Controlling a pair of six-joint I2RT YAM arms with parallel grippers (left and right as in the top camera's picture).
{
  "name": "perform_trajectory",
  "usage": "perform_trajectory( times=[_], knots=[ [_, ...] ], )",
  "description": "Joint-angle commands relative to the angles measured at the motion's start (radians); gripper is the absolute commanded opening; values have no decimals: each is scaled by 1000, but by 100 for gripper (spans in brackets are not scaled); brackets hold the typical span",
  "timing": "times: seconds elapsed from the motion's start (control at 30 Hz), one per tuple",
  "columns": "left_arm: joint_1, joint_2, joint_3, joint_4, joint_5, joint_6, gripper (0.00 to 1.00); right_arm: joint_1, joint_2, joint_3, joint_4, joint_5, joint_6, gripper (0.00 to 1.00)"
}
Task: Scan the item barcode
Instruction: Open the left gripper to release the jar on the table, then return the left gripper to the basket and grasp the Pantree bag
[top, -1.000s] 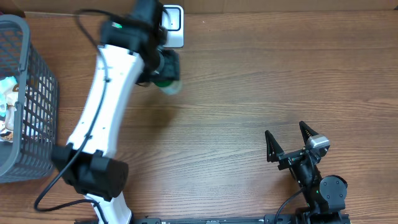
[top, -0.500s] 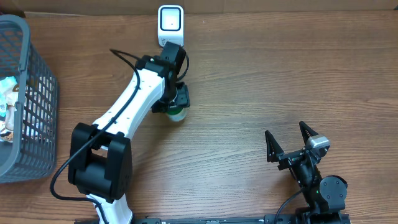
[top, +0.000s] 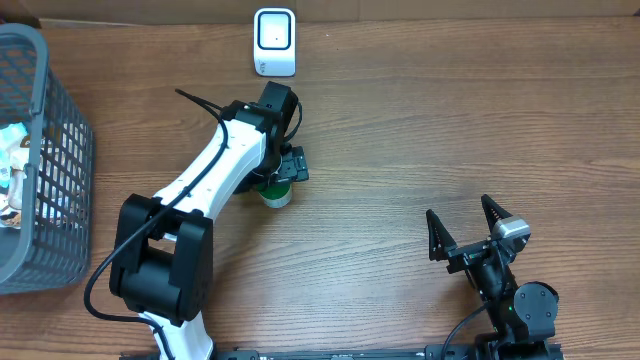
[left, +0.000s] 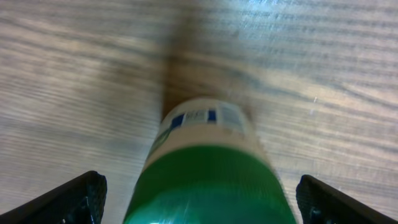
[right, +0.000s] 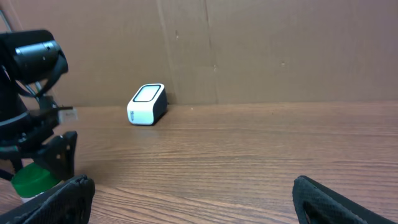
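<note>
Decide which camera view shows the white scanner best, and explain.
The overhead view: the white scanner appears whole and unobstructed near the table's far edge, its window facing the camera. The right wrist view shows it smaller, from the side, before a cardboard wall. The left wrist view does not show it.

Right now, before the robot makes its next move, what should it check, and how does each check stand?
1. Left end effector open, fingers clear of the bottle: ok.
2. Bottle upright on the table: ok, green cap up.
3. Barcode side found: cannot tell, the label is blurred.
4. Scanner unobstructed: ok, nothing stands in front of it.
5. Right end effector out of the way: ok, open and far from the bottle.
</note>
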Motion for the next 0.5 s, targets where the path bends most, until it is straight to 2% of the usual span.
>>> perform_trajectory(
  times=[0.0, 0.07, 0.1, 0.17, 0.2, 0.27, 0.33, 0.37, 0.47],
  knots=[
    [22, -11, 163, -90, -50, 22, 99, -5, -8, -11, 5, -2, 2, 100],
    [50, -19, 303, -196, -64, 23, 100, -5, -8, -11, 5, -2, 2, 100],
    [86, -27, 449, -293, -69, 32, 100, -5, -8, -11, 5, -2, 2, 100],
    [129, -36, 587, -372, -71, 49, 99, -5, -8, -11, 5, -2, 2, 100],
    [184, -47, 719, -439, -71, 67, 100, -5, -8, -11, 5, -2, 2, 100],
    [301, -77, 872, -509, -80, 109, 100, -5, -8, -11, 5, -2, 2, 100],
    [396, -101, 927, -531, -93, 129, 100, -5, -8, -11, 5, -2, 2, 100],
    [508, -125, 943, -527, -66, 174, 100, -5, -8, -11, 5, -2, 2, 100],
    [693, -140, 943, -517, 19, 265, 100, -5, -8, -11, 6, -2, 2, 100]
  ],
)
